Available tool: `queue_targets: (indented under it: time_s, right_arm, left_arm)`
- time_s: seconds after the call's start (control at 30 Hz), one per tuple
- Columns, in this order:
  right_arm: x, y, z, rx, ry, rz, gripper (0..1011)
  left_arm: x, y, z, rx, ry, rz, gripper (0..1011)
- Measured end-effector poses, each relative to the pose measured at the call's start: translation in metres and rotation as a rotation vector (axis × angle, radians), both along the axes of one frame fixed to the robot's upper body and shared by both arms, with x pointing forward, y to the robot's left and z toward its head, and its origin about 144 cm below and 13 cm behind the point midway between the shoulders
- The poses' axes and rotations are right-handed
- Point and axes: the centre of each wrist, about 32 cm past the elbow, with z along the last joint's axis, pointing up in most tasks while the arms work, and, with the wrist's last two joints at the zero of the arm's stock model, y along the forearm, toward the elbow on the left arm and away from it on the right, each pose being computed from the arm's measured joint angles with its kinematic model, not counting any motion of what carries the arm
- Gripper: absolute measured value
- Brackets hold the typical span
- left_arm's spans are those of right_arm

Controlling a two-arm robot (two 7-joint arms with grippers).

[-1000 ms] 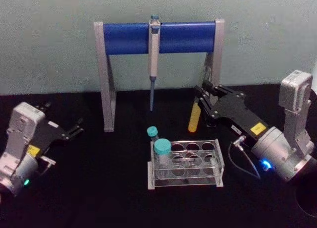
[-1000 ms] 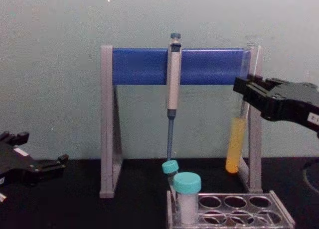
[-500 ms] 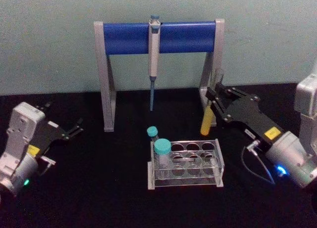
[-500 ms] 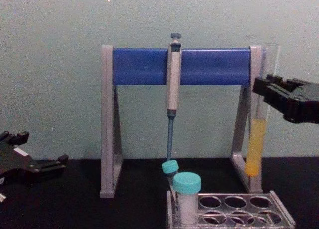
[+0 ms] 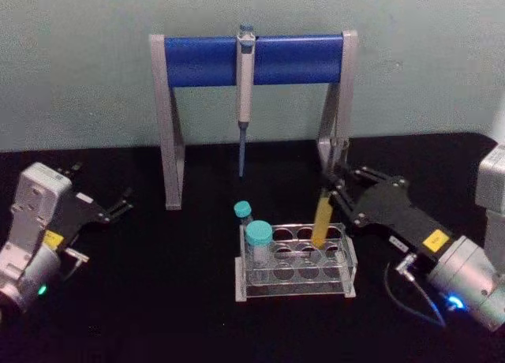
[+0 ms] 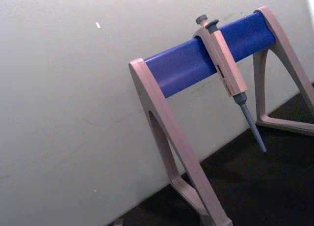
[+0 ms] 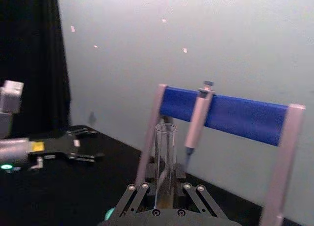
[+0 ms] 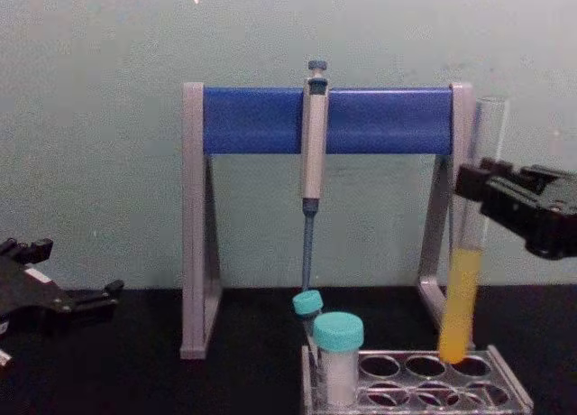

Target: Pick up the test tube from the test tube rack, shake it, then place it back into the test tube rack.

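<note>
Now the right gripper (image 5: 333, 188) clamps the test tube (image 8: 460, 298), tip at the rack's (image 8: 514, 401) back row; the left gripper (image 5: 114, 207) sits far left.

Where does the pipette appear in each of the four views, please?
Head view: pipette at top centre, hanging from the blue bar.
Chest view: centre, hanging upright from the bar.
Left wrist view: on the bar, slanting in the picture.
Right wrist view: on the bar, beyond the tube.
Shared landmark: the blue bar it hangs on.
</note>
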Motion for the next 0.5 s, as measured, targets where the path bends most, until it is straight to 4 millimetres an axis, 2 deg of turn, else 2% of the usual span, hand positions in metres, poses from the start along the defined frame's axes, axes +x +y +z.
queue_targets:
  time_s: [0.23,0.5]
  right_arm:
    - [0.010,0.012,-0.002,0.018,0.002,0.047,229]
    - [0.033,0.020,-0.002,0.026,-0.004,0.041,229]
  left_arm:
    - [0.000,0.000,0.000,0.000,0.000,0.000,1001]
    - [0.000,0.000,0.000,0.000,0.000,0.000,1001]
